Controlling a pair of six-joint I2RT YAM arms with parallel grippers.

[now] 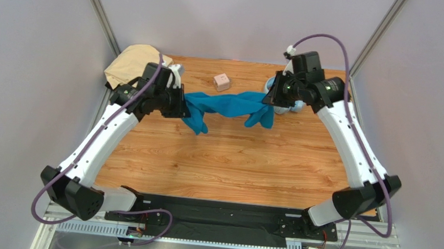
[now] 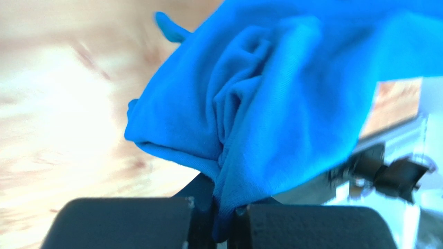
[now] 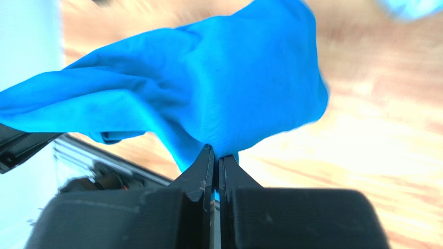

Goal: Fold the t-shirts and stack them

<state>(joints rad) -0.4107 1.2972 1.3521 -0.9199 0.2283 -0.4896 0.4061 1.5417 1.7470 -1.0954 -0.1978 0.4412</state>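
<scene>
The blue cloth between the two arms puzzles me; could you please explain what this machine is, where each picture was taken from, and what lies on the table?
This is a robot: two arms bolted at the near edge of a wooden table. The wide picture looks down from above and behind, left arm on the left, right arm on the right. The two close-ups come from cameras on the wrists, looking along each arm's jaws. Both pairs of jaws are shut on a teal-blue t-shirt, which hangs between them above the table. On the table lie a pink cube and, in the far left corner, a tan t-shirt. A light-blue object sits hidden behind the right wrist.
</scene>
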